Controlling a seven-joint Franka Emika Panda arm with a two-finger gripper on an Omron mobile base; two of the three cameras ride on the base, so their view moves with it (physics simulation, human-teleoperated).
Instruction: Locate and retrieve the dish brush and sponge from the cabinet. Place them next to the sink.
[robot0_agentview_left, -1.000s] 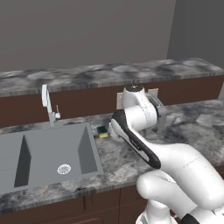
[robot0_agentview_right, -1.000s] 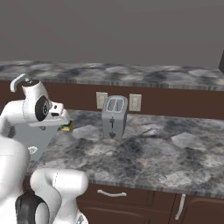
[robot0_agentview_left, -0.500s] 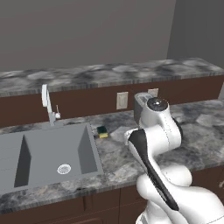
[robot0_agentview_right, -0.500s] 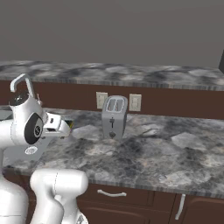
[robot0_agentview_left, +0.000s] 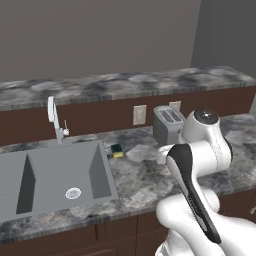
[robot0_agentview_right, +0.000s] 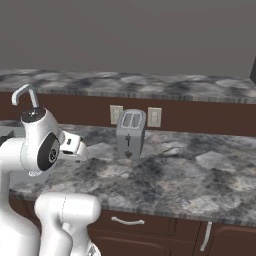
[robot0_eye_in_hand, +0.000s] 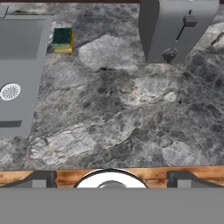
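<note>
my tool (robot0_eye_in_hand: 111, 177) hangs released above grey marbled worktop (robot0_eye_in_hand: 131, 113), jaws wide apart, nothing between them, dark fingertips (robot0_eye_in_hand: 41, 178) low in hand view. sponge (robot0_eye_in_hand: 62, 39) lies flat on worktop, green layer up, just beside right rim of sink (robot0_eye_in_hand: 17, 65), well apart from my tool, ahead and to its left in hand view. from left base view, sponge (robot0_agentview_left: 117, 150) sits between sink (robot0_agentview_left: 55, 175) and toaster (robot0_agentview_left: 168, 124). faucet (robot0_agentview_left: 55, 120) stands upright behind basin. toaster (robot0_eye_in_hand: 177, 26) ahead to right in hand view.
</note>
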